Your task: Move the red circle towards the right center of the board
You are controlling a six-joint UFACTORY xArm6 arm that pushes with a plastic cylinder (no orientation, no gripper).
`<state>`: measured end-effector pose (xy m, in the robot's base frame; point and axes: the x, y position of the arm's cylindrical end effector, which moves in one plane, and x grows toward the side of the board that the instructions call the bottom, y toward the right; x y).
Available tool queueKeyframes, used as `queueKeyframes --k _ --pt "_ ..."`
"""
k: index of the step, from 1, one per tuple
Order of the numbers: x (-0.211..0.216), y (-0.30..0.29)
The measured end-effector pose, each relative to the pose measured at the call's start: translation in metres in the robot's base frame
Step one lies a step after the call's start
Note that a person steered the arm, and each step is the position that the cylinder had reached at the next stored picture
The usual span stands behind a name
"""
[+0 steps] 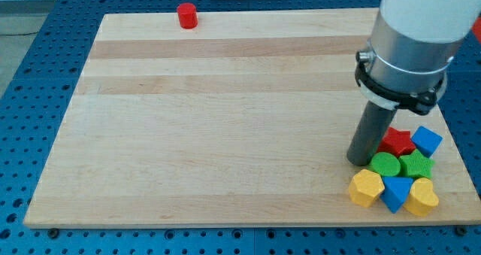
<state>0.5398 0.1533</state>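
The red circle (187,16) stands at the view's top edge of the wooden board (225,119), left of centre. My tip (361,162) rests on the board at the lower right, far from the red circle. It stands just left of a cluster of blocks, close to the green circle (385,164) and the red star (397,142).
The cluster at the board's lower right holds a blue cube (426,141), a green star (415,165), a yellow hexagon (366,187), a blue triangle (395,192) and a yellow heart (422,197). The arm's grey body (409,44) hangs over the right side.
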Motion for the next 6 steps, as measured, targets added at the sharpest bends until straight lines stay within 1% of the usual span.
queueKeyframes --k 1,2,3,4,5,6 --pt "-0.001 -0.008" --pt "-0.019 -0.07" --pt "-0.061 -0.144" --pt "-0.11 -0.244" --pt "-0.181 -0.31" --pt "-0.261 -0.327"
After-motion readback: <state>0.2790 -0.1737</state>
